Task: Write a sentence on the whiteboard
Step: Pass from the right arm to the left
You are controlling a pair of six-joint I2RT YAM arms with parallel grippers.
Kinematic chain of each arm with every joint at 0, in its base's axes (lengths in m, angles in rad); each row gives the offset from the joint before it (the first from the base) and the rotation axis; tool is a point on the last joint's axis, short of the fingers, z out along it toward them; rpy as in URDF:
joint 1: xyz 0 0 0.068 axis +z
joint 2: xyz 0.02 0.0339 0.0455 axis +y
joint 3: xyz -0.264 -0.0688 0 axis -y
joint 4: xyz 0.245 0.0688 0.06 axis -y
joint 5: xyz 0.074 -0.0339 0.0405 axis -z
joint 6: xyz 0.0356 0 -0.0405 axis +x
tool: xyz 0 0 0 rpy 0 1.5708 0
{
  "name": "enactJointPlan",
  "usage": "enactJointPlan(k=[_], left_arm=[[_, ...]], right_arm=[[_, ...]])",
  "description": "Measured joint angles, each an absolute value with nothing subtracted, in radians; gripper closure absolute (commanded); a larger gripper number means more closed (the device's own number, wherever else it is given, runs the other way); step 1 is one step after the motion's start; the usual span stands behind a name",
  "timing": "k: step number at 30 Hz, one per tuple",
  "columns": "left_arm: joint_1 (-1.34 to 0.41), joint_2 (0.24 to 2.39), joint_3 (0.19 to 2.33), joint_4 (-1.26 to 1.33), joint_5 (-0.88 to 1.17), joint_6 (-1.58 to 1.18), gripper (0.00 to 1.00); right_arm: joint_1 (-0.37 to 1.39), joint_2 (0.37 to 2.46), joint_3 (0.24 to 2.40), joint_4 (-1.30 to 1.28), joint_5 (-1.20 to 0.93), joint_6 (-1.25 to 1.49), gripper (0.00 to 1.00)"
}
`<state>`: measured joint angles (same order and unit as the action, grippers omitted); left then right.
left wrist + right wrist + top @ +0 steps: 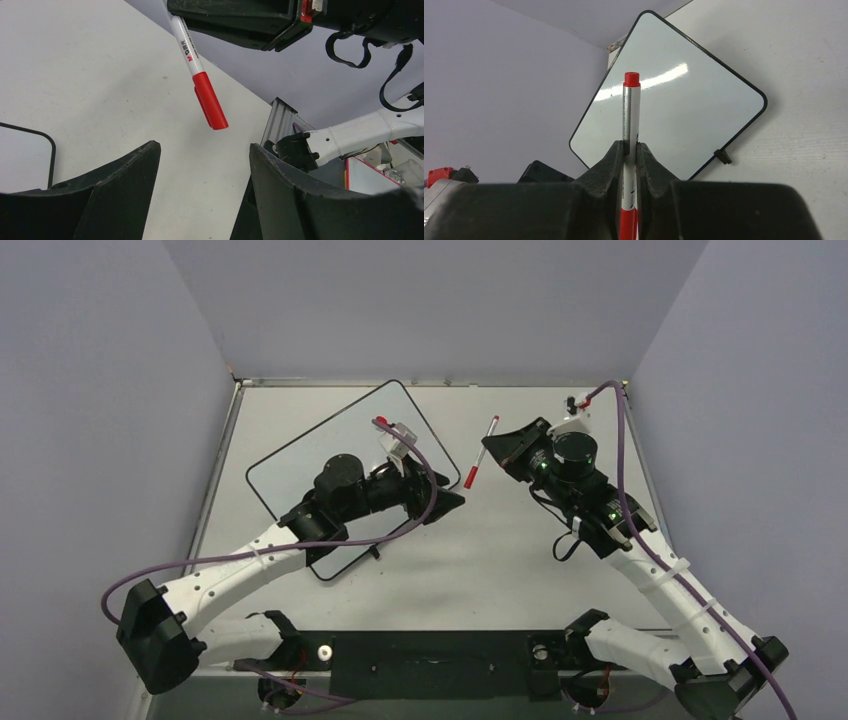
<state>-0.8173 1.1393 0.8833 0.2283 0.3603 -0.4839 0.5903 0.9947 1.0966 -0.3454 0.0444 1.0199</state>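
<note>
On the pale grey tabletop [520, 570], left of centre, lies one whiteboard [330, 435], turned diagonally, its black-framed face white with a streak of glare. Two grippers meet just off its right corner. The right gripper [497, 447] is pinched tight on the single marker [481, 452], which has a white barrel and one red cap [210, 102] fitted. The cap end points toward the left gripper [447, 492], whose two fingers stand spread wide near the cap, not touching it.
</note>
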Motion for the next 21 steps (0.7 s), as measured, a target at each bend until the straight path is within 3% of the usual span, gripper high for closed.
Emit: enactJointPlan(k=[12, 21], left_arm=[[-0.864, 1.248, 0.973, 0.282, 0.293, -0.427, 0.43], [-0.87, 1.321, 1.035, 0.286, 0.27, -0.407, 0.71]], right_arm=[[0.598, 0.987, 1.097, -0.345, 0.036, 1.033, 1.0], [0.61, 0.987, 1.097, -0.345, 0.036, 1.033, 1.0]])
